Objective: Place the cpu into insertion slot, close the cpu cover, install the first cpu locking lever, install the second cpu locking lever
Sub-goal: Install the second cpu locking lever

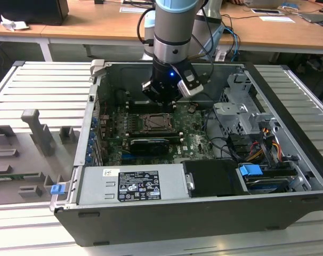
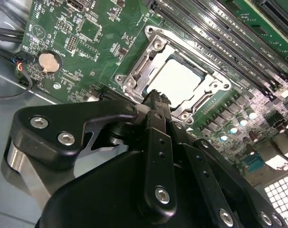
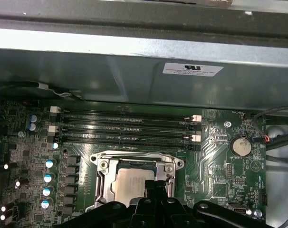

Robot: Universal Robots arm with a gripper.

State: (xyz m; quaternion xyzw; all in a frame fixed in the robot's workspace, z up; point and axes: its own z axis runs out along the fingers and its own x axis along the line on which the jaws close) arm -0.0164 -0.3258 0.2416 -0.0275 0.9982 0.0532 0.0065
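Inside the open computer case point(image 1: 204, 224), the cpu point(image 2: 176, 81) lies flat in the insertion slot point(image 1: 153, 124) on the green board, its pale metal face up. The cpu cover point(image 2: 209, 90) is down around it as a silver frame with screws at the corners. In the first wrist view the cpu point(image 3: 129, 183) and cpu cover point(image 3: 102, 164) sit just beyond my black fingertips. My gripper point(image 2: 156, 97) hovers at the edge of the cover with its fingers pressed together and nothing between them. In the exterior view the gripper point(image 1: 162, 101) hangs just behind the slot.
Memory slots point(image 3: 129, 128) run along one side of the socket. A coin battery point(image 2: 50, 61) and loose cables point(image 2: 6, 35) lie on another side. The grey power supply point(image 1: 132, 184), drive cage point(image 1: 239, 114) and case walls hem in the board. A grey fixture tray point(image 1: 28, 154) lies outside, to the exterior view's left.
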